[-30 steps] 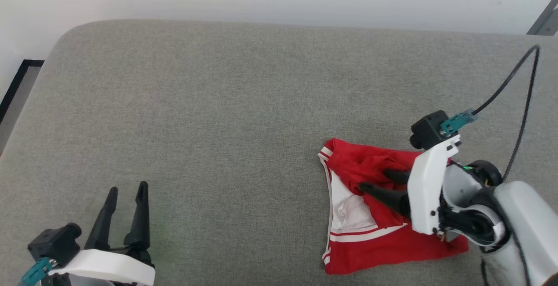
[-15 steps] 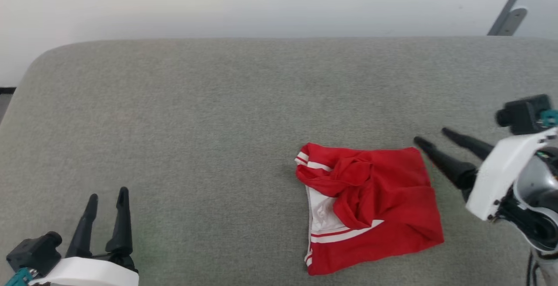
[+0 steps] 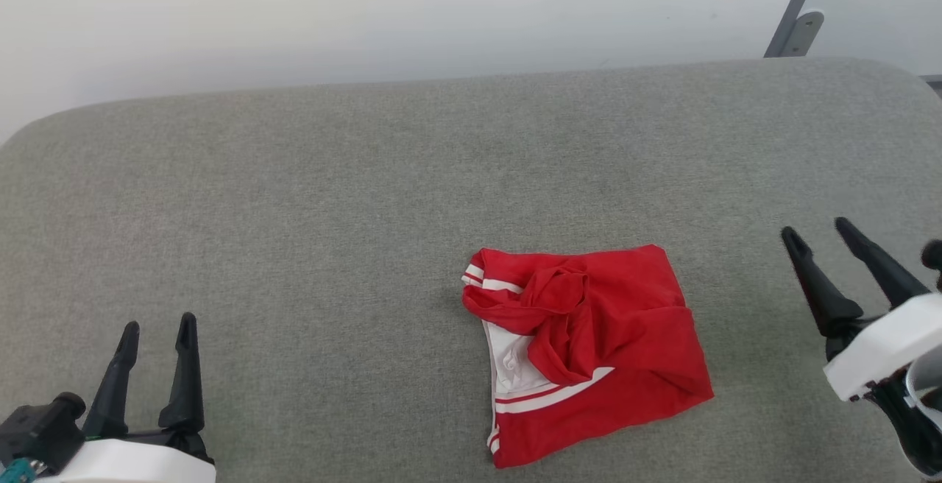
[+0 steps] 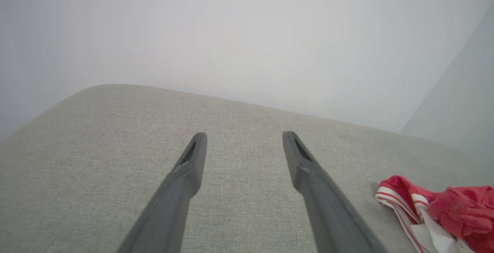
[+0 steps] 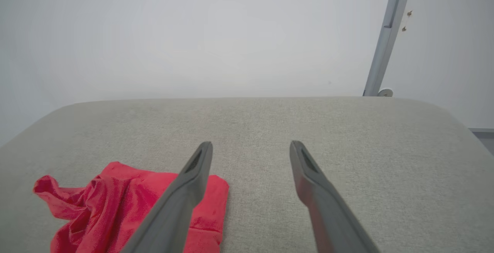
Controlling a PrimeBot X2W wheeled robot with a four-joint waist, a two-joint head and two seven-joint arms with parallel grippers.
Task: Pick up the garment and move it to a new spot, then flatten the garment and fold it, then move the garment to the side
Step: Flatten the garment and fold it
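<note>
The garment [image 3: 611, 343] is a red jersey with white-and-red striped trim. It lies folded into a rough, rumpled square on the grey padded surface [image 3: 368, 196], right of centre and near the front edge. My right gripper [image 3: 815, 228] is open and empty, well apart from the garment on its right. My left gripper [image 3: 159, 325] is open and empty at the lower left, far from the cloth. In the left wrist view the garment [image 4: 455, 210] lies right of the open left gripper [image 4: 242, 135]. In the right wrist view the garment [image 5: 115, 203] lies left of the open right gripper [image 5: 250, 144].
The grey padded surface has rounded far corners and ends at a white wall [image 3: 368, 12]. A grey metal post [image 3: 791, 19] stands behind the back right corner, and the same post [image 5: 386, 41] rises at the upper right of the right wrist view.
My right gripper has drawn back off the garment and out to the right, leaving the cloth lying free. The head camera has also shifted. The left gripper has stayed open.
</note>
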